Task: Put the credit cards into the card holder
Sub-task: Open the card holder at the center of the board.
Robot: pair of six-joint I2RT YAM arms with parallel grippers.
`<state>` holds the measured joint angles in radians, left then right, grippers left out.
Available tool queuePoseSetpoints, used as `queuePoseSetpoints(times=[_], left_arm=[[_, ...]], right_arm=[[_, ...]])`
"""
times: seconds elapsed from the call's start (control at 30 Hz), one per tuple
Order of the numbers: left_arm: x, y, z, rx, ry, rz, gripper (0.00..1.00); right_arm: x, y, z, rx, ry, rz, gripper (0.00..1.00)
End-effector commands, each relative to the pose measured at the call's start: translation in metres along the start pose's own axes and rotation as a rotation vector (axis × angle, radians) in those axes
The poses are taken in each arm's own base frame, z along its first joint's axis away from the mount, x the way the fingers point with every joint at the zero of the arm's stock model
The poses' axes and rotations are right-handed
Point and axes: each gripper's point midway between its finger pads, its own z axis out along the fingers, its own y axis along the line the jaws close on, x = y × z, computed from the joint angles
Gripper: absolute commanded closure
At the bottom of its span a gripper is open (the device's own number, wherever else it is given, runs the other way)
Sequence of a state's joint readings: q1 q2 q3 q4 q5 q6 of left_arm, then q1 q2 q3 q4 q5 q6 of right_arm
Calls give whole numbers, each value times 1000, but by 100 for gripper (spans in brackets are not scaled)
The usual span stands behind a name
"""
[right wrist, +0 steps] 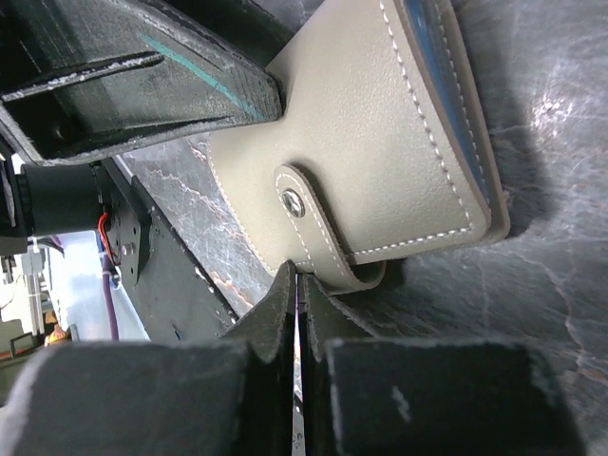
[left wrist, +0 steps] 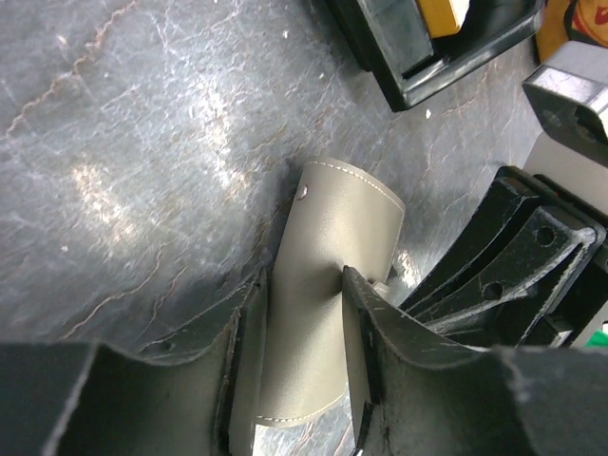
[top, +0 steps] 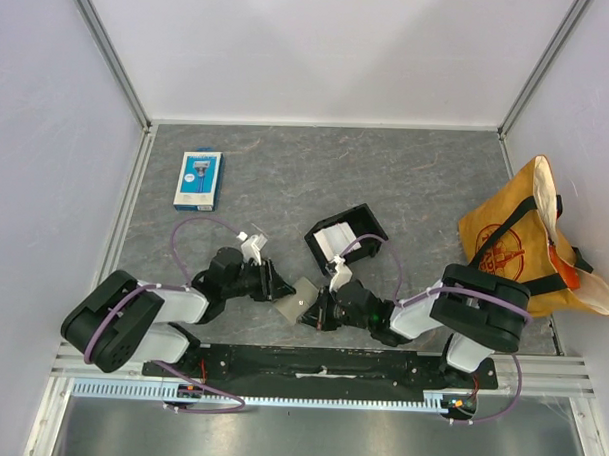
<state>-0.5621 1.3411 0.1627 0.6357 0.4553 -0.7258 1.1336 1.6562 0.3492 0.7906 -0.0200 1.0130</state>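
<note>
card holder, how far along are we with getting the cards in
Done: nothing yet. The card holder is still folded, its snap tab lying over the cover.
In hand: the left end effector is closing on the holder. The right end effector is shut at the tab; whether it pinches it is unclear.
Left: opening it, then moving the white cards from the black tray.

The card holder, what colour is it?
The card holder is grey-tan with pale stitching along its edges; the right wrist view shows it best.
</note>
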Motion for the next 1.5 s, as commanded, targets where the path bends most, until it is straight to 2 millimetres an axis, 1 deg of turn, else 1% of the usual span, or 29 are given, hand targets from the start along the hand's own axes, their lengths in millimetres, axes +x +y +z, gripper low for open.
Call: queuePoseSetpoints(times=[0.0,0.03,0.17,0.2,0.23,0.3,0.4,0.57,0.63,0.7,0.77,0.87,0.97,1.1,1.2,1.27,1.47], left_arm=[[61,-2,-20,52,241,-42,62],[61,-4,-20,61,243,-41,67],[57,-8,-18,77,258,-20,93],[57,-8,-17,77,266,-16,97],[57,-8,-16,75,276,-14,98],[57,-8,-16,74,290,2,98],[56,-8,-15,65,300,13,98],[57,-10,-12,71,322,32,98],[59,-11,-11,72,338,38,98],[59,-11,-9,65,346,41,98],[58,-10,-7,58,343,45,98],[56,-8,-6,42,332,46,98],[55,-5,-6,27,326,48,98],[54,-5,-6,23,322,49,98],[52,-5,-5,20,318,52,98],[51,-4,-4,13,314,51,98],[47,0,-3,-19,291,47,98]], right_arm=[[11,-58,-8,214,16,-47,97],[11,-58,-8,214,17,-50,97],[11,-51,-7,189,26,-66,95],[11,-50,-9,184,31,-76,94],[10,-48,-11,181,34,-88,90],[6,-42,-18,163,27,-112,85],[-4,-37,-34,172,2,-170,76],[-38,-18,-58,183,-93,-269,67],[-48,-10,-62,174,-107,-298,65],[-51,-4,-59,160,-92,-323,64],[-46,0,-51,144,-51,-326,63],[-27,8,-40,74,32,-297,62],[-12,12,-36,27,77,-286,62],[-1,10,-34,22,120,-303,60],[7,13,-33,-6,162,-309,60],[13,15,-34,-21,186,-312,59],[30,12,-38,-27,279,-338,57]])
